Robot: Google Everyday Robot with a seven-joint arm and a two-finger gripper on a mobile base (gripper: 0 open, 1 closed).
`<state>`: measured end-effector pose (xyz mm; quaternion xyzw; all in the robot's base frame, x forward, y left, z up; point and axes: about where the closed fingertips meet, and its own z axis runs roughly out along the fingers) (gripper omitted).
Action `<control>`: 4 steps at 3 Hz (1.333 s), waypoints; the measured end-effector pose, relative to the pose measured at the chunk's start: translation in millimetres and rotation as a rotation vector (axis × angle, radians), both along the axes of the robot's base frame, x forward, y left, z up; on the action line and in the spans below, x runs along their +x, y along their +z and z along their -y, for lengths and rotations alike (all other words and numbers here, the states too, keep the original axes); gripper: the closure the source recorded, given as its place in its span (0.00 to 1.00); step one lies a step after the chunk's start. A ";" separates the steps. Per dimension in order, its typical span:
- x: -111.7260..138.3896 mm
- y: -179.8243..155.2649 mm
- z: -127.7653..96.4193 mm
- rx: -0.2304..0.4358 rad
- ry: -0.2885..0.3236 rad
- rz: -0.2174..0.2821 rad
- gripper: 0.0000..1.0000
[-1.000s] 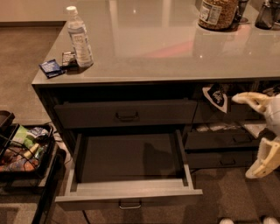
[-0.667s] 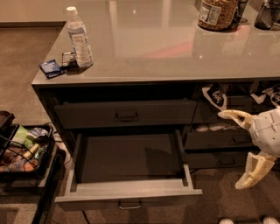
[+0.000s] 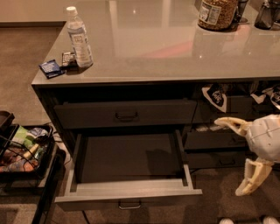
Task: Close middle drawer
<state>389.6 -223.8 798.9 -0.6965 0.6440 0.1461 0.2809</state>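
Note:
The middle drawer (image 3: 131, 157) is pulled far out from the dark grey cabinet, below a closed drawer (image 3: 124, 114). It has lighter grey inner walls, a dark floor with nothing in it, and a small metal pull (image 3: 129, 204) on its front at the bottom of the view. My gripper (image 3: 228, 157) is to the right of the drawer, level with its right wall and apart from it. Its cream fingers (image 3: 231, 124) are spread wide open and hold nothing.
On the countertop (image 3: 175, 48) stand a water bottle (image 3: 79, 38), small packets (image 3: 51, 68) and a jar (image 3: 217, 13). A black cart (image 3: 26, 153) with snacks stands left of the drawer. Right-hand drawers (image 3: 214, 140) hold bags.
My gripper has moved down and slightly left, closer to the open drawer's right side, still open. The drawer has not moved.

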 end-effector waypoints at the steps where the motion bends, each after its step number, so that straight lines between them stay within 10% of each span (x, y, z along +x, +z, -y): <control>1: -14.4 -49.9 -0.6 0.009 0.061 -0.098 0.00; 3: -46.9 -171.8 4.5 0.062 0.130 -0.205 0.00; 4: -52.0 -189.7 5.4 0.091 0.110 -0.083 0.00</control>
